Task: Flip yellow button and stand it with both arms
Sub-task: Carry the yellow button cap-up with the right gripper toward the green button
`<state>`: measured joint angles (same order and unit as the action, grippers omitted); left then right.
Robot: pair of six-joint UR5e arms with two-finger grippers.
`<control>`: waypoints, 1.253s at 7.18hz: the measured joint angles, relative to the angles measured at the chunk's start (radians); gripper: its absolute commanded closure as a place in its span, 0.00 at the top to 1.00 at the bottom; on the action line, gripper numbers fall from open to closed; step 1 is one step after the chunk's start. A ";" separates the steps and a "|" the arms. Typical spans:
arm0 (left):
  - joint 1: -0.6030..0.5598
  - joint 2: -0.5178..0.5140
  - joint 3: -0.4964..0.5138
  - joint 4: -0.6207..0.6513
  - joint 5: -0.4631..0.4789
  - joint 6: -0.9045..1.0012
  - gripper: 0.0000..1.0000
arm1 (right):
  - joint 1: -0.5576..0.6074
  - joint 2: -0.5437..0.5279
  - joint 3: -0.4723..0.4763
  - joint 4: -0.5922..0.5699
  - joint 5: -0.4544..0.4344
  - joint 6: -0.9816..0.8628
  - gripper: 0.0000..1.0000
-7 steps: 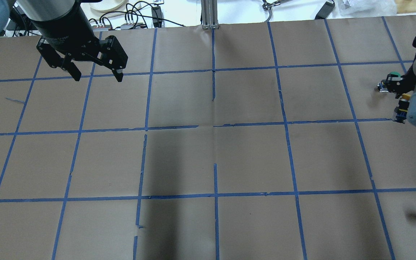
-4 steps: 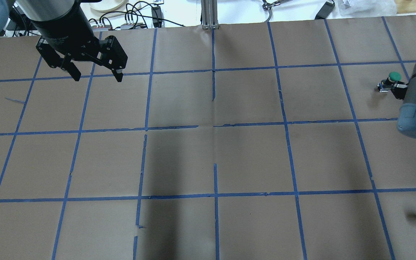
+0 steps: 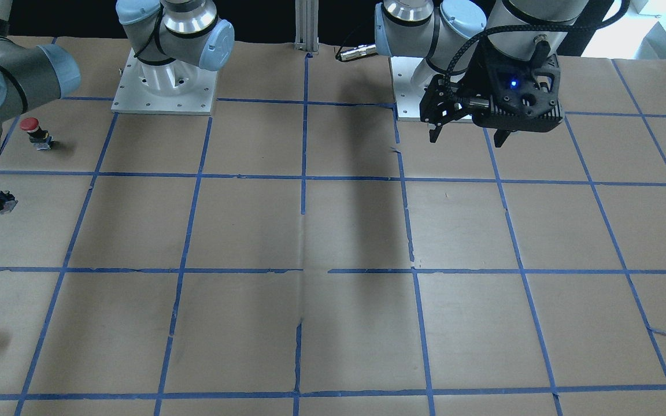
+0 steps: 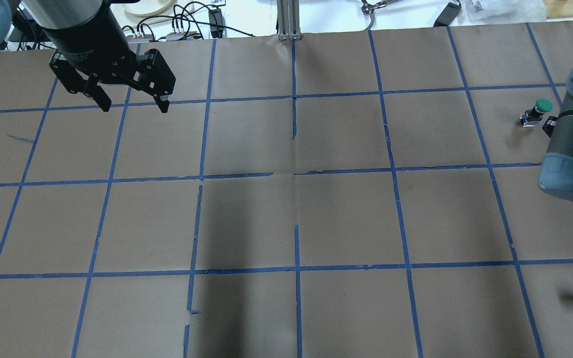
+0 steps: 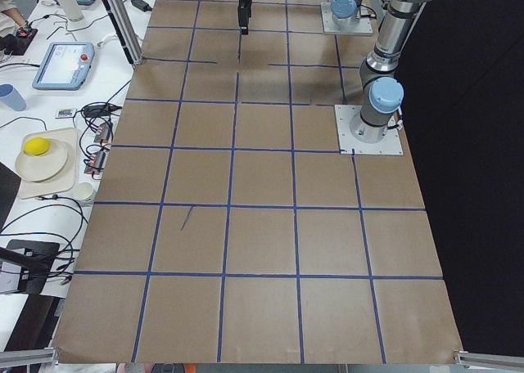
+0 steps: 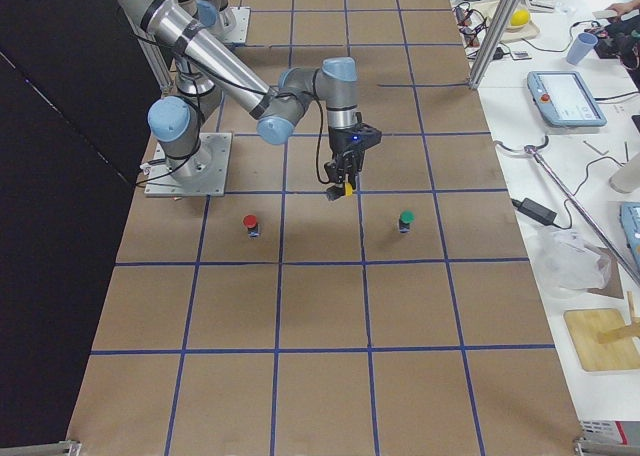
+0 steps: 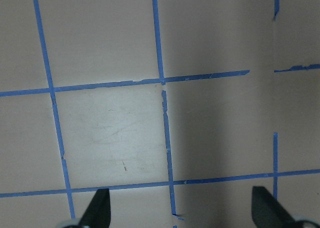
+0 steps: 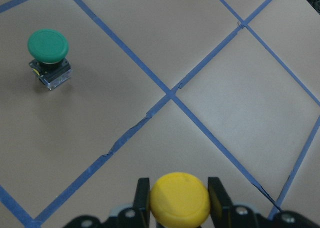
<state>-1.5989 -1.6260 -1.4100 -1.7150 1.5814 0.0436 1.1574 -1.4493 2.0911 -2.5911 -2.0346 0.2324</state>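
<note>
The right claw [image 8: 179,194] squeezes the yellow button [image 8: 180,202] at the frame's bottom, and it might slip before the open left claw [image 4: 135,107] gets near.

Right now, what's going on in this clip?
The right gripper is shut on the yellow button and holds it off the table, cap toward the wrist camera. A green button and a red button stand upright on the paper nearby, untouched. The left gripper hangs open and empty above the far side of the table, well apart from the right one. The two-arm flip has not begun.
</note>
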 measured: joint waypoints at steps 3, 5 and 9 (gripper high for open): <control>-0.001 0.001 -0.001 -0.001 0.000 0.000 1.00 | 0.011 0.061 0.086 -0.271 -0.087 0.001 0.08; -0.001 0.001 -0.001 -0.001 0.000 0.000 1.00 | 0.034 0.161 0.119 -0.493 -0.153 0.015 0.08; -0.001 0.000 -0.001 -0.002 0.000 -0.001 1.00 | 0.044 0.349 0.152 -0.864 -0.198 0.035 0.09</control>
<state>-1.5999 -1.6256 -1.4113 -1.7165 1.5815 0.0430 1.2010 -1.1005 2.2430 -3.4549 -2.2324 0.2678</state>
